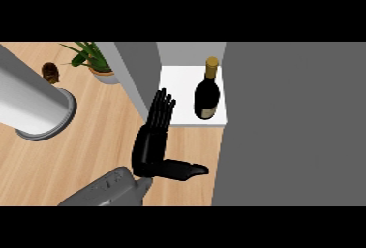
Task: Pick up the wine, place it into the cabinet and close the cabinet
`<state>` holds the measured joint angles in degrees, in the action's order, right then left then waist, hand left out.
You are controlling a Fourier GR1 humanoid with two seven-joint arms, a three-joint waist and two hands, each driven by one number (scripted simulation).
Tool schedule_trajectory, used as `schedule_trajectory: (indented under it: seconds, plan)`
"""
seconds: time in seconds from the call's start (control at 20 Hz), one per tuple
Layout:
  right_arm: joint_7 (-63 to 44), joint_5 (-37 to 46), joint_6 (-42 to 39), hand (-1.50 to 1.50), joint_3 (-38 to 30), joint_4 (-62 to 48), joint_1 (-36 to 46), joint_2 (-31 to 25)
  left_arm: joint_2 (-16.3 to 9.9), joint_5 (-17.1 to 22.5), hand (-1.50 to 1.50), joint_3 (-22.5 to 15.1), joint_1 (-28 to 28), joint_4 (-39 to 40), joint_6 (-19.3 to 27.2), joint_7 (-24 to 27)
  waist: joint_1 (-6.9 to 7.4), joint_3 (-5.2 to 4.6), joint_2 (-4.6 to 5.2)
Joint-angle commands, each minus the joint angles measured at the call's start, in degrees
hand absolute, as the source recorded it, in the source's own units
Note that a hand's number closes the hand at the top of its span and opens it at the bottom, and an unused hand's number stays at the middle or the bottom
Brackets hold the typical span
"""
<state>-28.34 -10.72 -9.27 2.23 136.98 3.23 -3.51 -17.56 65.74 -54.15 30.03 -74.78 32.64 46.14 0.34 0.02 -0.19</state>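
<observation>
I see the dark glass wine bottle with gold capsule (pixel 206 97) standing inside the white cabinet (pixel 178 80); my left hand (pixel 154 140) is released beside it. Glass: heavy, slippery, breakable; I'd grip mid-body.

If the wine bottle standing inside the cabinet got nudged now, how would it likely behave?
The wine bottle stands upright, tall with a narrow neck, so a push up high would probably tip it. Its round body would likely roll afterwards. It looks like glass: rigid, probably smooth and breakable. The robot hand is open beside it.
</observation>
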Motion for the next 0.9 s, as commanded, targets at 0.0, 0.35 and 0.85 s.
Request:
schedule_trajectory:
  seconds: [0.0, 0.35, 0.85]
  plan:
    - [-0.9, -7.4, -2.7, -1.5, -4.1, 0.3, 0.2, -2.5, -5.0, -3.8, -1.5, -0.9, -6.5, -10.1, 0.3, -0.6, 0.08, 0.01, 0.0]
    - [0.7, -8.3, -11.6, 1.5, 0.5, 1.4, -2.0, -6.9, -17.9, -5.0, 1.5, -0.4, -13.3, -22.4, -5.6, -3.0, 0.39, 0.02, -0.06]
    - [-6.2, -7.5, -9.9, 1.5, 16.2, 10.0, -6.9, -2.1, -30.7, -3.7, 1.5, 6.6, -27.0, -32.1, -13.9, 0.3, 0.15, -0.09, -0.26]
